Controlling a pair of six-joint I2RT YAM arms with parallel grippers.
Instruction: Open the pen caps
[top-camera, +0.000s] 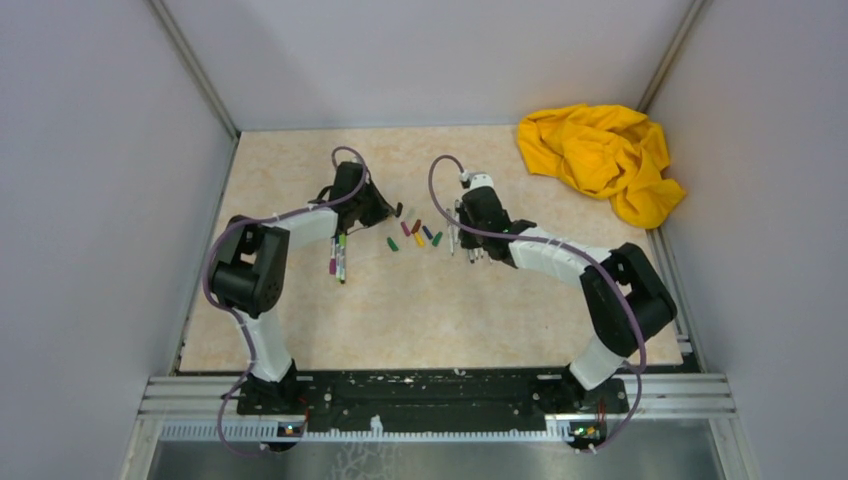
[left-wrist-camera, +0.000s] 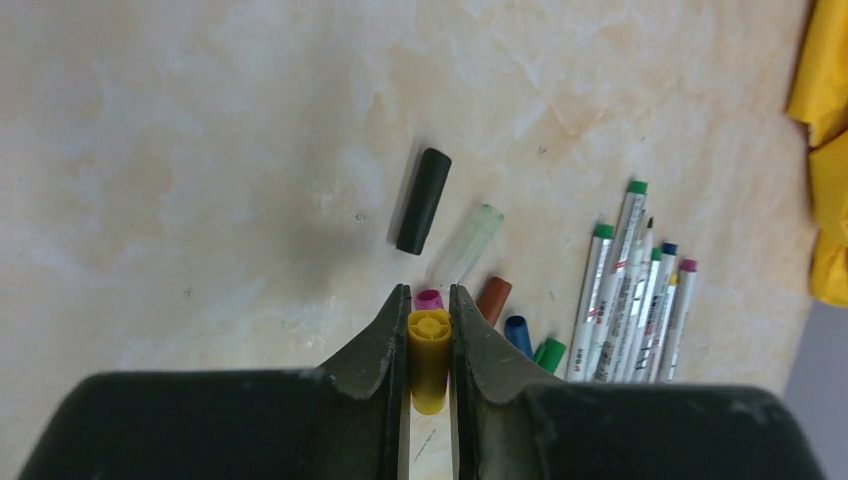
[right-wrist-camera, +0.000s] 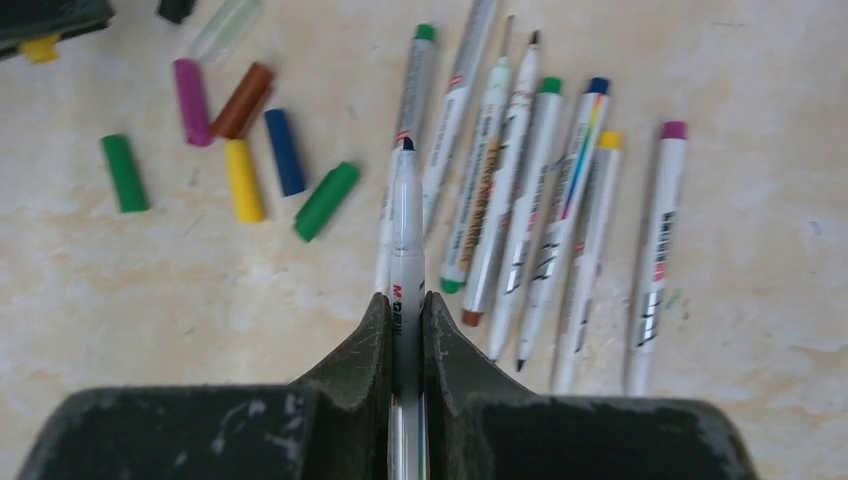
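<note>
Marbled beige tabletop (top-camera: 420, 310), both grippers loaded.
Left gripper (left-wrist-camera: 429, 300) clenches a yellow cap (left-wrist-camera: 429, 360); right gripper (right-wrist-camera: 405, 305) pinches a white pen (right-wrist-camera: 406, 220). Loose pen caps (right-wrist-camera: 283, 150) lie on the surface between them, beside the row of barrels (right-wrist-camera: 540, 200).

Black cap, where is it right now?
Left wrist view: the black cap lies on the table just ahead of the left gripper, with the clear cap next to it on the pens' side.

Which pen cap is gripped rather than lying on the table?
The yellow cap in the left gripper; the others, including a second yellow one, lie loose.
</note>
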